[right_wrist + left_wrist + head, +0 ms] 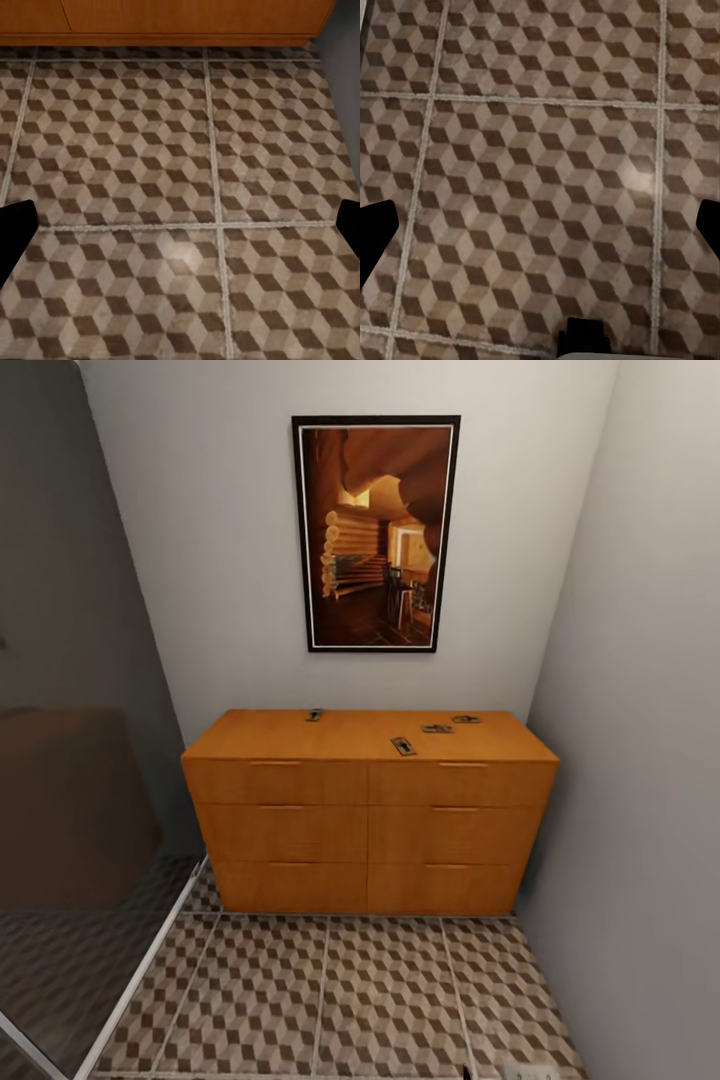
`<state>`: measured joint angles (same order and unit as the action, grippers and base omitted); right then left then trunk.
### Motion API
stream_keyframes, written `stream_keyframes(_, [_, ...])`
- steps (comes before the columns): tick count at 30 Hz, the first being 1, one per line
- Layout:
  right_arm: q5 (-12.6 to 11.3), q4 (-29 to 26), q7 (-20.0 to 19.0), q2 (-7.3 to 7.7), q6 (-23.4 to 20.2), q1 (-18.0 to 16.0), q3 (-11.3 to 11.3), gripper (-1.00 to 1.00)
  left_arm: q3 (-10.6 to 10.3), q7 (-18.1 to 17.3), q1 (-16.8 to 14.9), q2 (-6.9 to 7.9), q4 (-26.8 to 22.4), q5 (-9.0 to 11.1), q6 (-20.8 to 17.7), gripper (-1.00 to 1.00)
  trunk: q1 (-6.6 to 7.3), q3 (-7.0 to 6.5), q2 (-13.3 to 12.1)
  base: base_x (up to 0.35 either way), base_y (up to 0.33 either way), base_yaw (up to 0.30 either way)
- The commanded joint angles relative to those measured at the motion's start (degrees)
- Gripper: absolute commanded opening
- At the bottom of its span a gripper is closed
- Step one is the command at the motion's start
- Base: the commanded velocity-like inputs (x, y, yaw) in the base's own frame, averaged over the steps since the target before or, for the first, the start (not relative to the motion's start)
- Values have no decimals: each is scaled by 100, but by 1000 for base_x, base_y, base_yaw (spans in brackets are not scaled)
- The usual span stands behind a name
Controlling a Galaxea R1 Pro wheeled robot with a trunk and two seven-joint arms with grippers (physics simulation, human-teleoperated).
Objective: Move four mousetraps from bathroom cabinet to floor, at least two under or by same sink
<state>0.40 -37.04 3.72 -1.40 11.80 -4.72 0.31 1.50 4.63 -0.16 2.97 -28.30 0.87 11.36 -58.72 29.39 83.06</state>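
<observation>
Cabinet: the orange-brown cabinet (370,810) is seen against the back wall, with six drawers in two columns, all shut; its lower edge is also shown in the right wrist view (172,19).
Mousetraps: four mousetraps are lying on the cabinet top. One (314,714) is placed near the back edge, left of the middle; one (403,746) is near the front edge, right of the middle; two more (436,728) (465,719) are close together toward the back right. Their details are too small to be told.
Bathroom floor: the cube-patterned bathroom floor (330,1000) is spread in front of the cabinet, and is seen under both wrists (540,172) (180,202).
Picture: a dark-framed picture (376,533) is hung on the wall above the cabinet.
Glass panel: a glass panel (80,760) is seen at the left.
Left pincer: the left pincer (540,225) is spread wide, probably; dark fingertips (375,232) are shown at both edges, nothing is held.
Right pincer: the right pincer (180,229) is likewise spread, nothing between its fingertips (13,229).
</observation>
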Motion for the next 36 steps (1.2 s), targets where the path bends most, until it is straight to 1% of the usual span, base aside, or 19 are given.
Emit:
stream_keyframes(1, [4, 3, 23, -1, 16, -1, 4, 100, -2, 12, -2, -1, 0, 9, 15, 100, -1, 5, 2, 147, 0, 0])
stream_keyframes(10, [4, 4, 23, -1, 16, -3, 4, 100, -8, 12, -2, 1, 0, 9, 15, 100, -1, 5, 2, 93, 0, 0])
stream_keyframes(36, [4, 4, 23, -1, 16, -3, 1, 100, -9, 12, -2, -4, 0, 0, 15, 100, -1, 5, 2, 4, 0, 0])
